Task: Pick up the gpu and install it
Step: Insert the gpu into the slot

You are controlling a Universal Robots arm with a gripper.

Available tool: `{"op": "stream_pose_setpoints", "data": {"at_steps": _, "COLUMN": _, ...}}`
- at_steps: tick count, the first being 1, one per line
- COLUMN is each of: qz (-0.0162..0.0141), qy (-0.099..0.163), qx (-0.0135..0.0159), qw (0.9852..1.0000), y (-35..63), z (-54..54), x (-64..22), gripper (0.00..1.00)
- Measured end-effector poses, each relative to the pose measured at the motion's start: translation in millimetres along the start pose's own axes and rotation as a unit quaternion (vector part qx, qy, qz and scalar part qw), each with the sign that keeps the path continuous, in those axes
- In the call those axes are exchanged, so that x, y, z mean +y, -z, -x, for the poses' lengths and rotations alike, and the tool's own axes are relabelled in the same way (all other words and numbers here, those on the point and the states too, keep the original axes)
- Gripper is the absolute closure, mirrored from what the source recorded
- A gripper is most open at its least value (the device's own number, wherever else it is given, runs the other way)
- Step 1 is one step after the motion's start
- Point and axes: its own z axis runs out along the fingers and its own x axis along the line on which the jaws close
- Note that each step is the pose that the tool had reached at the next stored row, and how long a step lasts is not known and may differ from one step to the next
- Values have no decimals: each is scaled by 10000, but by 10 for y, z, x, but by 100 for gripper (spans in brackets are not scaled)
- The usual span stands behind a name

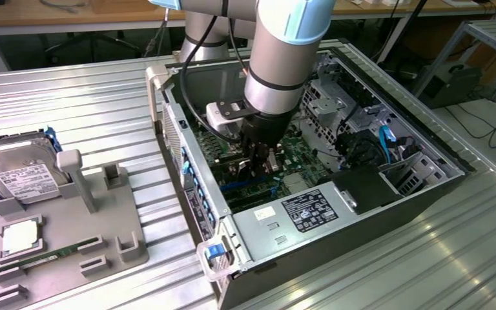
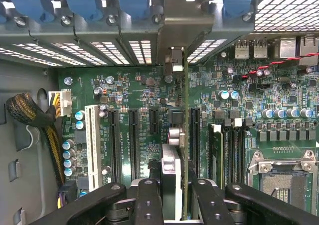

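There is one arm (image 1: 278,64), one pincer (image 1: 257,161), one gpu (image 2: 185,125) and one open computer box (image 1: 386,187). In the exterior view, a gray tray (image 1: 119,219) beside the box holds one hard drive (image 1: 28,174) and one memory stick (image 1: 46,257). The wrist view looks inside the box. There the pincer (image 2: 178,197) is partly closed and grips the gpu. The gpu stands on its thin edge over the green board (image 2: 144,90). Its long side runs from the pincer to the box's back wall (image 2: 99,36).
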Motion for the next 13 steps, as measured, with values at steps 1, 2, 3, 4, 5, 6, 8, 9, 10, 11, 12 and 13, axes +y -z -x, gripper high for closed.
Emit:
{"op": "stream_pose_setpoints", "data": {"at_steps": 1, "qz": 0, "qy": 2, "qx": 0, "qw": 10000, "y": -1, "z": 1, "x": 0, "gripper": 71}}
{"op": "stream_pose_setpoints", "data": {"at_steps": 2, "qz": -1, "qy": 7, "qx": -1, "qw": 10000, "y": -2, "z": 6, "x": 0, "gripper": 71}}
{"op": "stream_pose_setpoints", "data": {"at_steps": 3, "qz": 1, "qy": 25, "qx": 0, "qw": 10000, "y": -2, "z": 10, "x": 0, "gripper": 71}}
{"op": "stream_pose_setpoints", "data": {"at_steps": 4, "qz": 0, "qy": 29, "qx": 0, "qw": 10000, "y": -2, "z": 11, "x": 0, "gripper": 71}}
{"op": "stream_pose_setpoints", "data": {"at_steps": 5, "qz": 0, "qy": 35, "qx": 0, "qw": 10000, "y": -2, "z": 14, "x": 0, "gripper": 71}}
{"op": "stream_pose_setpoints", "data": {"at_steps": 6, "qz": 0, "qy": 37, "qx": 0, "qw": 10000, "y": -3, "z": 14, "x": 0, "gripper": 71}}
{"op": "stream_pose_setpoints", "data": {"at_steps": 8, "qz": 1, "qy": 37, "qx": 1, "qw": 10000, "y": -3, "z": 14, "x": 0, "gripper": 71}}
{"op": "stream_pose_setpoints", "data": {"at_steps": 9, "qz": 1, "qy": 37, "qx": 0, "qw": 10000, "y": -6, "z": 14, "x": 0, "gripper": 71}}
{"op": "stream_pose_setpoints", "data": {"at_steps": 10, "qz": 0, "qy": 37, "qx": -1, "qw": 10000, "y": -13, "z": 15, "x": 0, "gripper": 71}}
{"op": "stream_pose_setpoints", "data": {"at_steps": 11, "qz": 1, "qy": 37, "qx": 0, "qw": 10000, "y": -19, "z": 14, "x": 0, "gripper": 71}}
{"op": "stream_pose_setpoints", "data": {"at_steps": 12, "qz": 4, "qy": 37, "qx": 0, "qw": 10000, "y": -24, "z": 14, "x": 1, "gripper": 71}}
{"op": "stream_pose_setpoints", "data": {"at_steps": 13, "qz": 5, "qy": 36, "qx": 0, "qw": 10000, "y": -29, "z": 14, "x": 1, "gripper": 71}}
